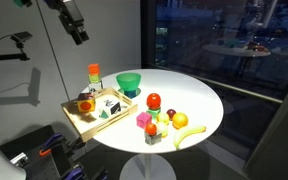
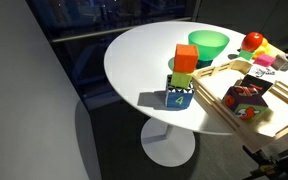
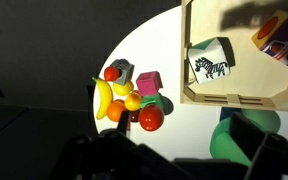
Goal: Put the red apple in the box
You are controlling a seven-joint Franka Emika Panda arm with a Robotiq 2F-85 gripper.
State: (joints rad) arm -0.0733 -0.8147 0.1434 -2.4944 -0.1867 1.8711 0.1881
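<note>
The red apple [image 1: 154, 101] sits on a green block on the round white table [image 1: 199, 95], at the edge of a cluster of toy fruit. In the wrist view the apple [image 3: 150, 118] lies below and left of the wooden box [image 3: 246, 98]. It also shows far right in an exterior view [image 2: 252, 40]. The wooden box [image 1: 76, 114] stands at the table's edge and holds picture blocks; it shows in the other exterior view too [image 2: 216, 96]. My gripper [image 1: 77, 30] hangs high above the table, away from the apple. In the wrist view its fingers [image 3: 184, 135] are wide apart and empty.
A green bowl [image 1: 129, 83] [image 3: 234, 140] [image 2: 208, 42] stands beside the box. A stack of blocks [image 2: 181, 75] [image 1: 94, 76] stands near the box. A banana [image 3: 103, 98], an orange [image 3: 116, 110] and a pink block [image 3: 147, 83] lie by the apple. A zebra block [image 3: 212, 62] is in the box.
</note>
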